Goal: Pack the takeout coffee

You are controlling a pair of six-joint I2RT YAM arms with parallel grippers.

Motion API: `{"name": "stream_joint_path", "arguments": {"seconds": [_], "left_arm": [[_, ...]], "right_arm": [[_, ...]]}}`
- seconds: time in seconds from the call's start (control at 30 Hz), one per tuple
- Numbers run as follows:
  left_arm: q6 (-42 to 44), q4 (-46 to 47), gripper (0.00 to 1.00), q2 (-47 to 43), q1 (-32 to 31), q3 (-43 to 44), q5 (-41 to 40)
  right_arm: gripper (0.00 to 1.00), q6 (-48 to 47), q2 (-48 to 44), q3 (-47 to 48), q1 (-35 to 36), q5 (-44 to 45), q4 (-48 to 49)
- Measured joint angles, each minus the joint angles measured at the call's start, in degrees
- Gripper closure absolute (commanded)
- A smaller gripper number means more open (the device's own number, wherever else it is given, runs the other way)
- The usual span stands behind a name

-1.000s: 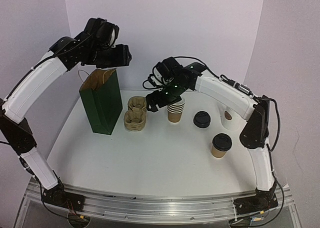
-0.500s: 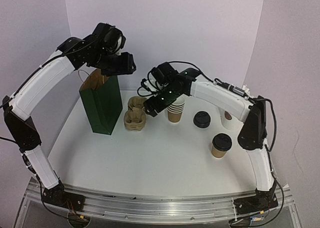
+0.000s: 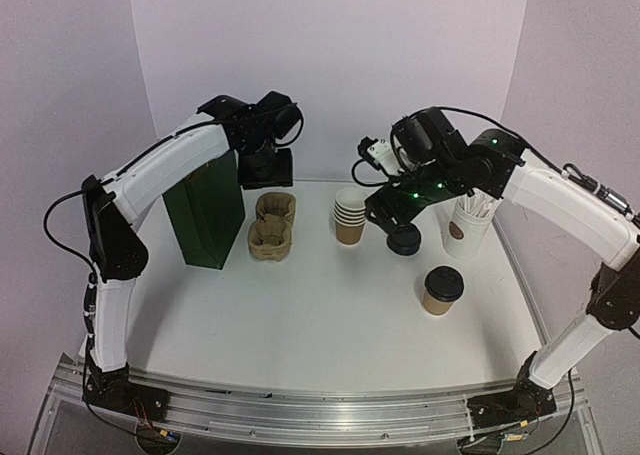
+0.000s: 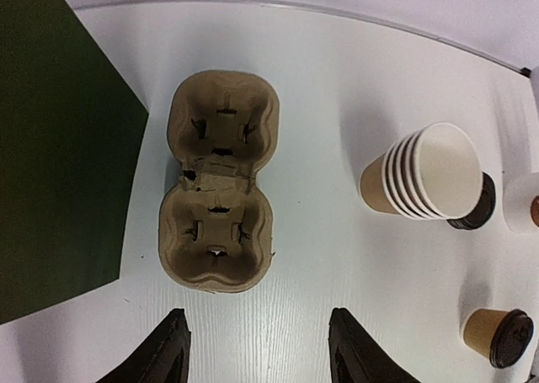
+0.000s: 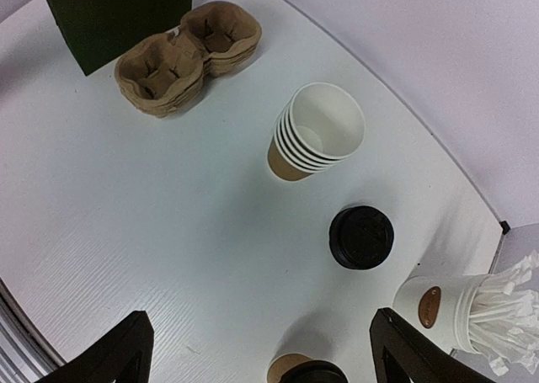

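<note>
Takeout coffee (image 3: 441, 290) stands upright on the table (image 3: 300, 325), lid on. It is the nearest item, toward the right edge and apart from everything else.

Behind it a loose black lid (image 3: 404, 239) lies flat on the table. A stack of kraft cups (image 3: 350, 216) stands just left of the lid, open mouths up. A white cup of wrapped sticks (image 3: 467, 225) is to the lid's right, near the right edge.

The pulp carrier tray (image 3: 272, 227) is left of the cup stack, its long axis running near to far. It is possibly several nested trays, hard to tell. A green paper bag (image 3: 205, 215) stands upright just left of the tray, toward the far-left corner.

Right end effector (image 5: 265, 358) hangs in the air over the loose lid, fingers wide apart, holding nothing. Left end effector (image 4: 263, 358) hangs above the tray beside the bag top, fingers fairly wide apart, also holding nothing.
</note>
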Motion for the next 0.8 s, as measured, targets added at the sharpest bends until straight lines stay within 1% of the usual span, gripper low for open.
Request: {"name": "stream_joint_path", "arguments": {"seconds": [0.2, 0.4, 0.6, 0.8], "left_arm": [[-10.7, -2.2, 0.45, 5.2, 0.2, -1.0, -2.0], [-17.6, -1.7, 0.46, 8.2, 1.8, -1.2, -2.4], [-26.7, 1.9, 0.45, 10.6, 4.3, -2.0, -2.1], [-38.0, 5.1, 0.45, 14.7, 4.7, -0.9, -2.1]], "right_arm": [[0.11, 0.6, -0.5, 0.0, 0.0, 1.2, 0.1], [0.11, 0.4, 0.2, 0.0, 0.0, 0.9, -0.1], [0.11, 0.1, 1.0, 0.0, 0.0, 0.5, -0.1], [0.11, -0.2, 2.4, 0.0, 0.0, -0.9, -0.2]]}}
